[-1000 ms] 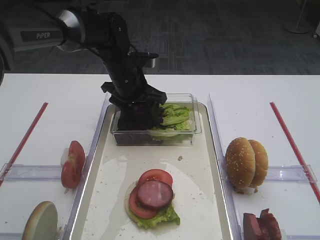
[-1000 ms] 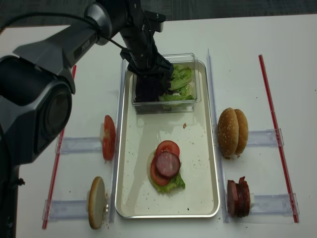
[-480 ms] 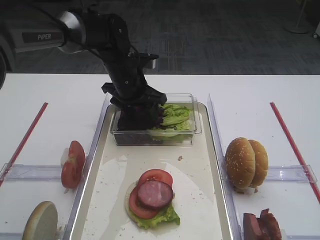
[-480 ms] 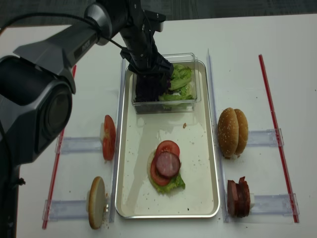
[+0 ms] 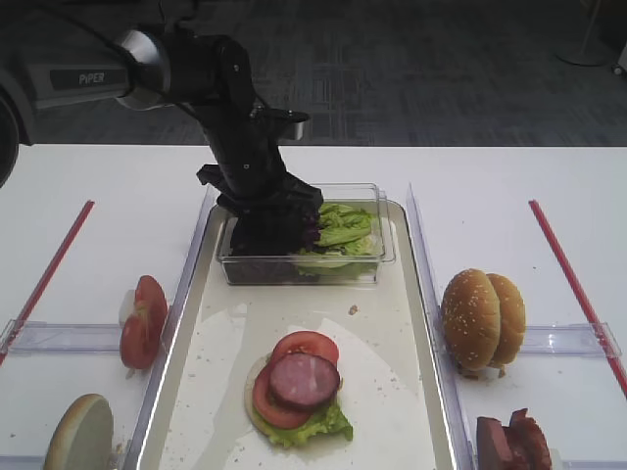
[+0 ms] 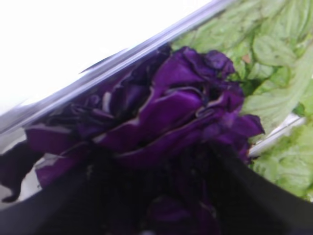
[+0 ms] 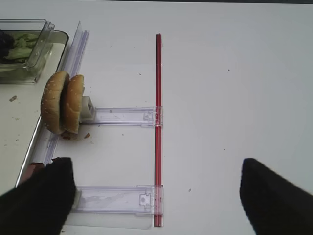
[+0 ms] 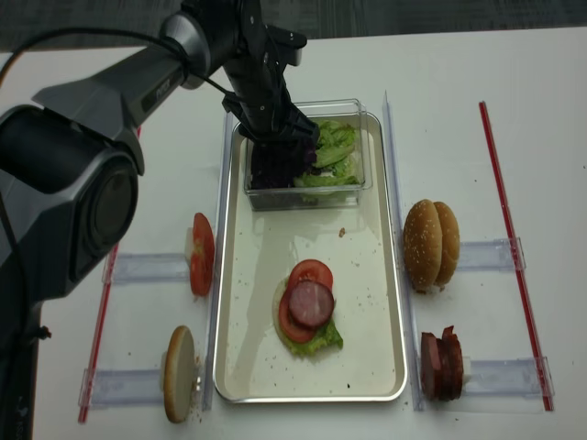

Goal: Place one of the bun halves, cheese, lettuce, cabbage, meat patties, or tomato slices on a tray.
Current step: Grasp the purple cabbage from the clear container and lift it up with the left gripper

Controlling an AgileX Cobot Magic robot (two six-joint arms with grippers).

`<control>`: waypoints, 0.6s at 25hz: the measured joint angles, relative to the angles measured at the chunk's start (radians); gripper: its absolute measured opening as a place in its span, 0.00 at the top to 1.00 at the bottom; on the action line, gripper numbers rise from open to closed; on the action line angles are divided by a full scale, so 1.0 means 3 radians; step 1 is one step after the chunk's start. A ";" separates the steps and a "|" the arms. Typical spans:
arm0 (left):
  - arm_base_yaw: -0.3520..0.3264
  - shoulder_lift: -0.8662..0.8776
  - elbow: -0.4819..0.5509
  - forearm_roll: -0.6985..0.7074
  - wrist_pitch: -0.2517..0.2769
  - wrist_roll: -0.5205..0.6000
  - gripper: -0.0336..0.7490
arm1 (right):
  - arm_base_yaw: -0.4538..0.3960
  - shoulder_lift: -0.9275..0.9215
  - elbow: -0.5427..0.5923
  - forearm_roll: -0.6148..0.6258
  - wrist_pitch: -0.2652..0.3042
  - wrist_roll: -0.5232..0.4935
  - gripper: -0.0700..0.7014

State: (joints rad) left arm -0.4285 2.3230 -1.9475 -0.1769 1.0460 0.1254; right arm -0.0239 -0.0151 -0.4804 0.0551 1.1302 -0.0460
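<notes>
1. The left gripper (image 8: 275, 151) was down inside the clear box (image 8: 353, 188) at the tray's (image 8: 385, 302) far end, right in the cabbage (image 6: 176, 105).
2. Whether its jaws were apart or clamped on shreds could not be told.
3. Lettuce (image 8: 335, 147) sat beside the cabbage.
4. The right gripper (image 7: 156, 196) hung spread above bare table (image 7: 234, 73).

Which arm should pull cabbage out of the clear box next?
Left. The left gripper is already down in the clear box, right over the cabbage. The right gripper hovers over bare table beside the bun halves, away from the box.
</notes>
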 joint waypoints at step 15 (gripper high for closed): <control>0.0000 0.0010 0.0000 0.0130 -0.0043 0.0000 0.68 | 0.0000 0.0000 0.0000 0.0000 0.0000 0.0000 0.01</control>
State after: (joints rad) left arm -0.4285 2.3261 -1.9475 -0.1379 1.0331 0.1254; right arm -0.0239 -0.0151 -0.4804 0.0551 1.1302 -0.0460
